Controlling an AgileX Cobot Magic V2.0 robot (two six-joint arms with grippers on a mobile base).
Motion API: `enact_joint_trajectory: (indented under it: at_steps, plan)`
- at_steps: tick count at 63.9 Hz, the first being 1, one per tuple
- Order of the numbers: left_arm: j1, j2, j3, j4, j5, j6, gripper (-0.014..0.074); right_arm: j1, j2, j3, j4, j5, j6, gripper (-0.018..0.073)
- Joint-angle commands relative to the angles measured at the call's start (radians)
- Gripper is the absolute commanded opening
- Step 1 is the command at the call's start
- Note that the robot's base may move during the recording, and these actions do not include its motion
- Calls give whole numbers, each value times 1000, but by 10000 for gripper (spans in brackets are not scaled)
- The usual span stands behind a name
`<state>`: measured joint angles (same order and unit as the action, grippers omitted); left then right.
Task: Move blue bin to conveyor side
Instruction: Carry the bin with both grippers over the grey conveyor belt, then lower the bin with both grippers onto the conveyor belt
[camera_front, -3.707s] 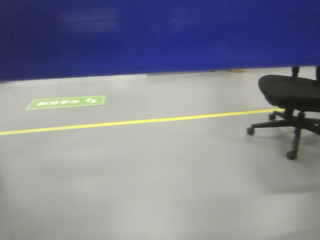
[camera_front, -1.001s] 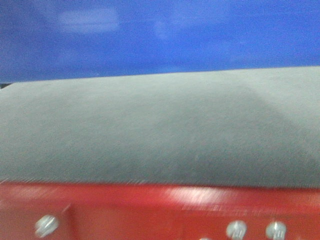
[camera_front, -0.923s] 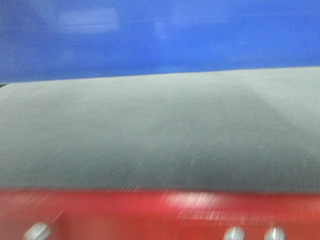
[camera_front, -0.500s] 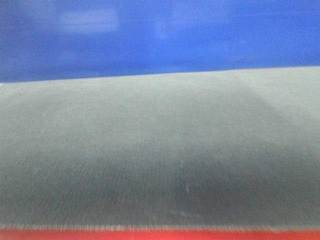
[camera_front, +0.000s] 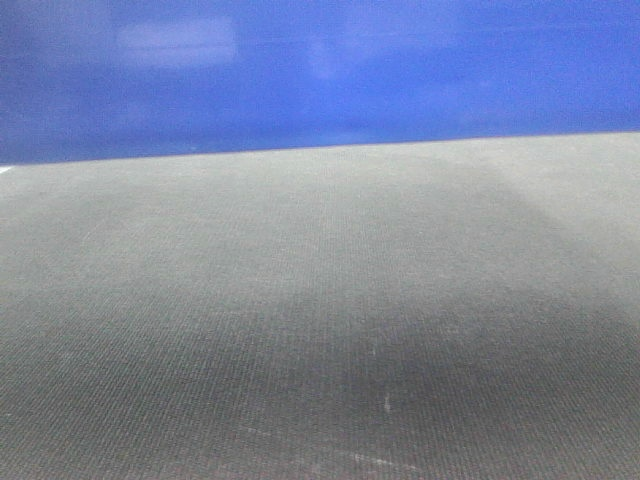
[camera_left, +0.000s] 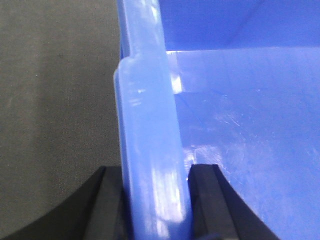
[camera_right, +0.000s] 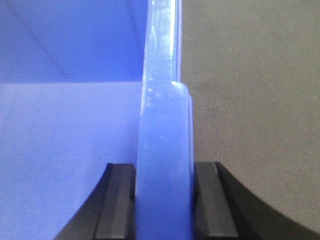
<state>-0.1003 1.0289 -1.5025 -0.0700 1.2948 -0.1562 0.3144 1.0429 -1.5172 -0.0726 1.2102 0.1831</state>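
The blue bin (camera_left: 150, 115) is gripped at two places on its rim. In the left wrist view, the rolled rim runs from 12 o'clock to 6 o'clock through the frame centre. The glossy interior lies at 3 o'clock.

The left tool (camera_left: 157, 200) is clenched on this rim. One black finger sits on the outer face and the other on the inner face, and both touch the plastic.

In the right wrist view, the rim also runs from 12 o'clock to 6 o'clock, with the interior at 9 o'clock. The right tool (camera_right: 164, 200) grasps the rim in the same manner, with one finger pressed to each face.

The conveyor surface (camera_front: 320, 330) is matte dark grey with a fine woven texture. It lies beyond the bin's outer wall, at 9 o'clock in the left wrist view and at 3 o'clock in the right wrist view.

In the front-facing view, the bin's blue wall fills the band at 12 o'clock. The conveyor surface fills the remainder toward 6 o'clock. The views do not show whether the bin's base touches the surface.
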Motion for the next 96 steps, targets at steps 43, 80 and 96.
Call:
enact_joint_trajectory:
  at_steps: [43,80,96]
  plan:
    - [-4,-18,-13,14,-74,20,-17,-4,-19,-16,-64,-97,-8,-88]
    - [-4,-2,36,14,-118,20,-17,-4,-15,50,-64,-98,12,-88]
    - [-4,8,208,14,-347,20,-17,-4,-13,256,-64,-320,70,-88]
